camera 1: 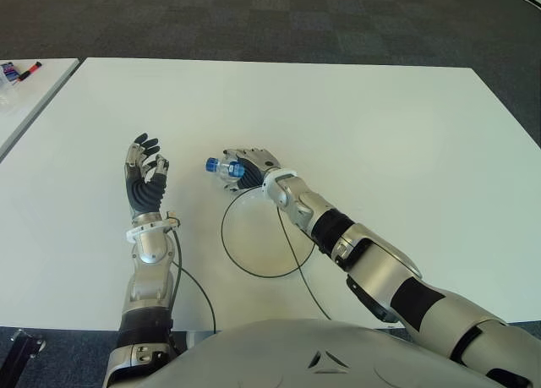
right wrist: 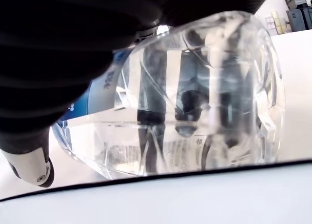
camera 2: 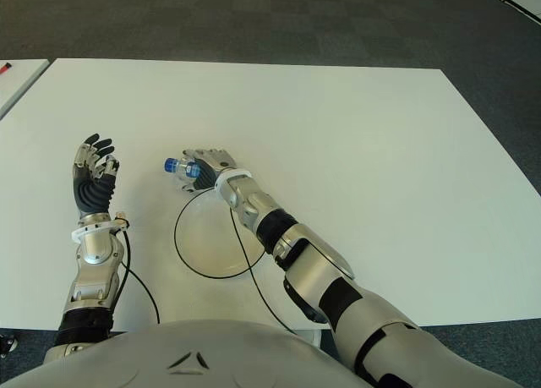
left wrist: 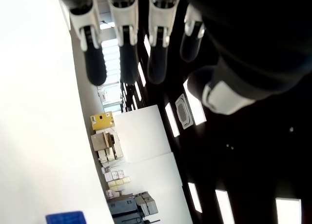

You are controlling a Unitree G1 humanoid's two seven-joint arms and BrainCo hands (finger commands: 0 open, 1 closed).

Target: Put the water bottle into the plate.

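A clear water bottle (camera 1: pixel 221 168) with a blue cap lies on its side in my right hand (camera 1: pixel 250 163), cap pointing to my left. That hand is shut on the bottle and shows over the far left rim of the plate (camera 1: pixel 245 270), a white disc with a thin black rim on the white table (camera 1: pixel 380 134). In the right wrist view the bottle (right wrist: pixel 195 97) fills the picture, with dark fingers (right wrist: pixel 73 38) wrapped over it. My left hand (camera 1: pixel 145 170) stands raised to the left of the bottle, fingers (left wrist: pixel 122 38) spread and holding nothing.
A thin black cable (camera 1: pixel 296 261) runs from my right wrist across the plate toward my body. A second white table (camera 1: pixel 25 92) with markers on it stands at the far left. Dark carpet (camera 1: pixel 296 16) lies beyond the table's far edge.
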